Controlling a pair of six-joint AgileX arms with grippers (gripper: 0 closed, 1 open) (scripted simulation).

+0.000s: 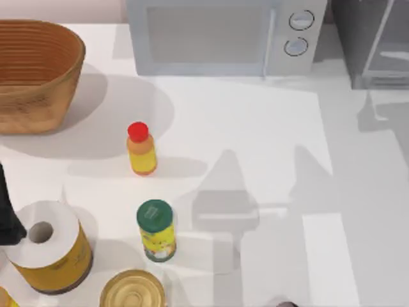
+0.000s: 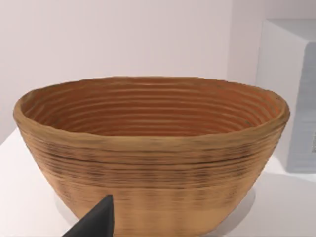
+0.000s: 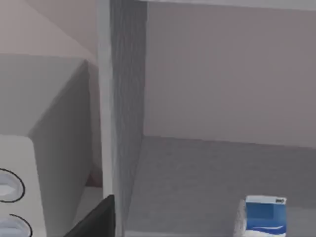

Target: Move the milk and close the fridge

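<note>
From my right wrist view I see the milk [image 3: 265,215] standing upright on the grey floor inside the fridge [image 3: 207,168], with the cabinet's interior open toward the camera. The fridge's side wall stands just beside the white microwave [image 3: 15,187], whose two round knobs sit at the edge of that view. One dark finger [image 3: 96,219] of my right arm pokes into that picture; I cannot tell whether the right fingers are apart or together.

In the top view the fridge [image 1: 374,41] sits at the tabletop's [image 1: 268,147] far right corner, next to the microwave [image 1: 223,35]. My left arm [image 1: 7,211] is parked at the left edge, just beside a roll of paper in a yellow wrapper [image 1: 48,246]. Its wrist view faces the woven basket [image 2: 150,148], with one dark finger [image 2: 98,222] showing; I cannot tell their state either.

Elsewhere on the tabletop stand a red-capped yellow bottle [image 1: 141,149], a green-lidded yellow jar [image 1: 156,230] and a gold-topped can [image 1: 132,291] near the front edge
</note>
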